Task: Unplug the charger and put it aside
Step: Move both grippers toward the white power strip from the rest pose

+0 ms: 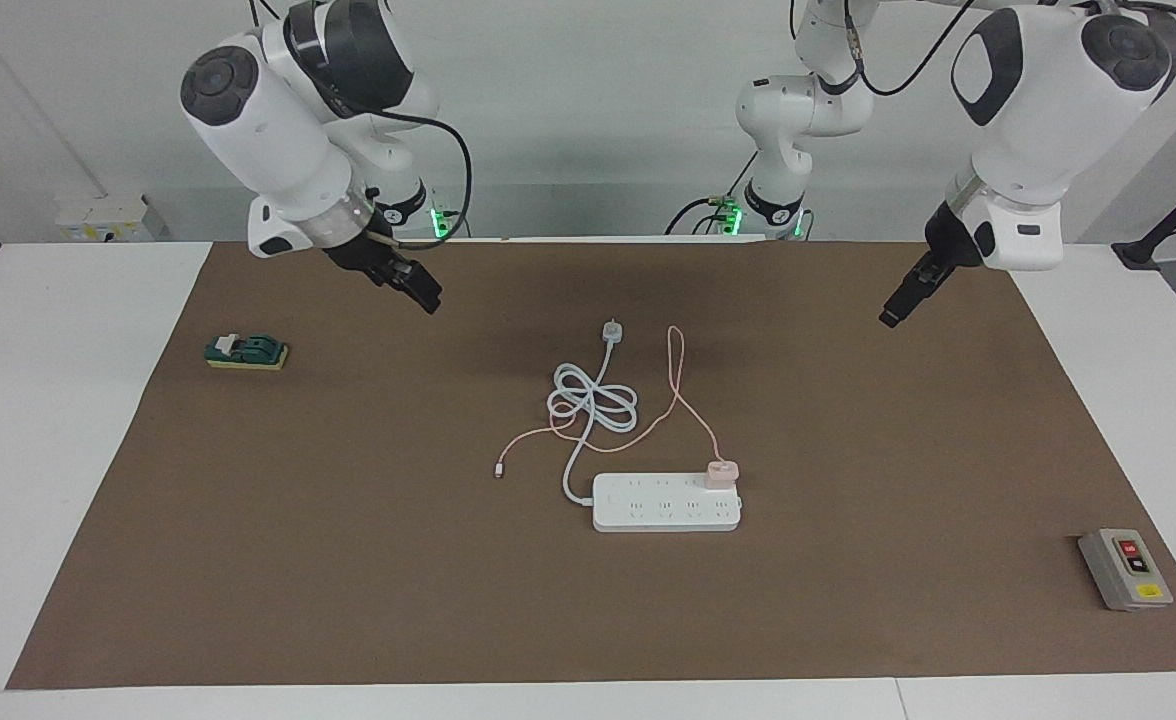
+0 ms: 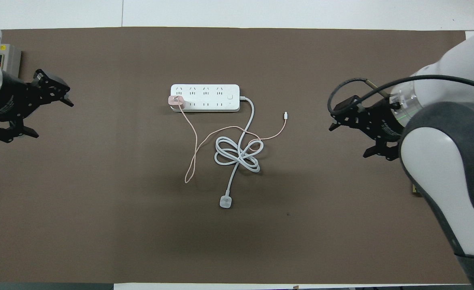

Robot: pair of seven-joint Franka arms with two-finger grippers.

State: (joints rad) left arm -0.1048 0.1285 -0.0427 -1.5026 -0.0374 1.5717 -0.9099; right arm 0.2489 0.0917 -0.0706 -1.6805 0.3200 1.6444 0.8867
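Observation:
The charger is a small pale-pink cube plugged into the white power strip at the strip's end toward the left arm. It also shows in the overhead view on the strip. Its thin pink cable loops toward the robots across the brown mat. My left gripper hangs open and empty over the mat toward the left arm's end. My right gripper hangs open and empty over the mat toward the right arm's end. Both are well apart from the charger.
The strip's thick white cord lies coiled nearer the robots and ends in a white plug. A green-and-yellow block lies toward the right arm's end. A grey switch box lies toward the left arm's end.

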